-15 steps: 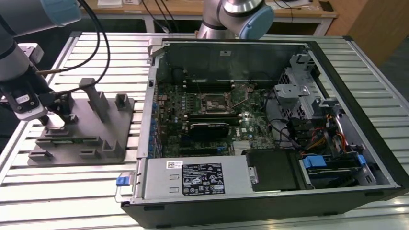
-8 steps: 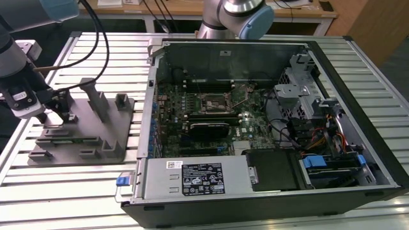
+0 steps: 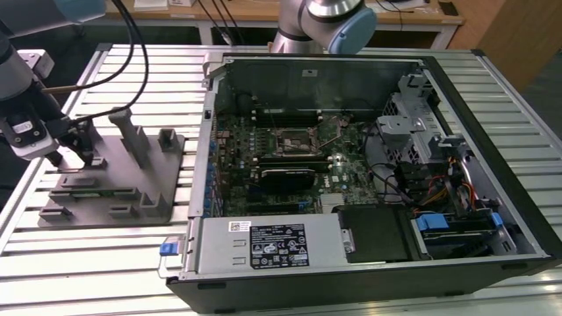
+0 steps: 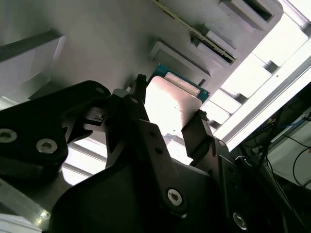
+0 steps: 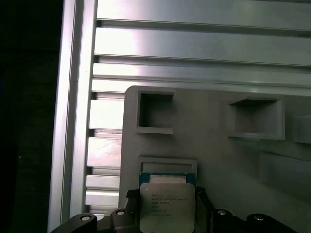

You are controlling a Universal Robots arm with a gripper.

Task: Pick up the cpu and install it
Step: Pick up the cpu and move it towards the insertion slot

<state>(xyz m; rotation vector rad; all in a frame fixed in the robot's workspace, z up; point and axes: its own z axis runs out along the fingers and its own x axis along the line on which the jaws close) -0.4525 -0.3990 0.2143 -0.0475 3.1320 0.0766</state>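
arm: enters at the exterior view's left edge, above the left end of the fixture.
gripper (image 3: 75, 160): low over the fixture's left part; its black fingers (image 4: 197, 133) sit against two opposite edges of the cpu, pinching it.
cpu (image 5: 167, 206): between the fingers in both wrist views, silvery top up, green edge showing, at a shallow framed recess of the fixture; cannot tell whether it is lifted clear.
grey fixture (image 3: 162, 176): flat on the slatted table (image 3: 97, 263), upright posts toward its far side, just left of the computer case.
computer case (image 3: 351, 293): open, lying on its side, right of the fixture.
square socket (image 3: 293, 139): on the motherboard near the case's middle, well apart from the cpu.
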